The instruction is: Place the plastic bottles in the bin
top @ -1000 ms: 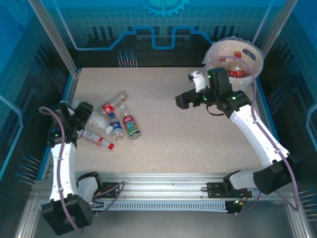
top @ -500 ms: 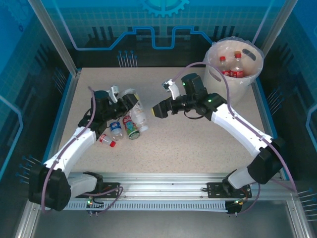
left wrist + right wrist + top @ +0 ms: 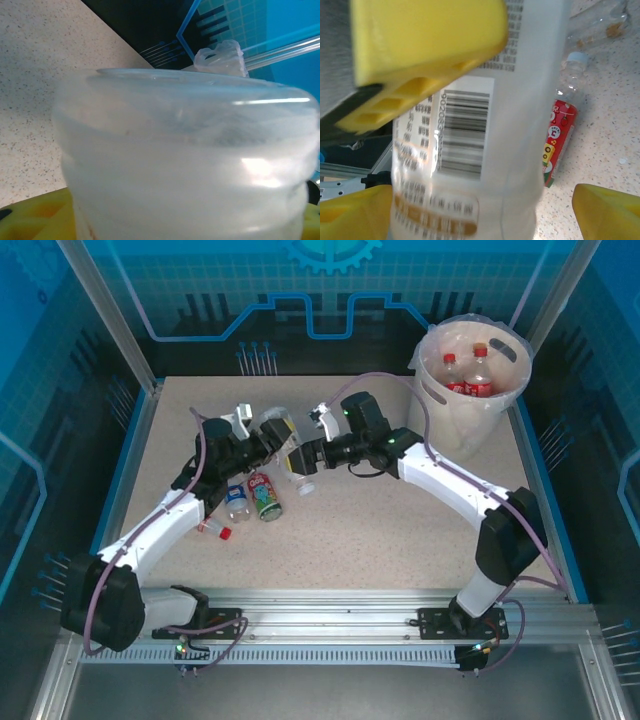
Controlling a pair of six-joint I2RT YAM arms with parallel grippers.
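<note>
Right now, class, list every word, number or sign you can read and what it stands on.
"9020": seemingly the first digits over the barcode on the held bottle; the rest is blurred.
Other print on that bottle: too blurred to read.
Red-labelled bottle on the table: print unreadable.

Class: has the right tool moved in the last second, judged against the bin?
Yes. The right tool swung left, away from the bin, to the held bottle.
</note>
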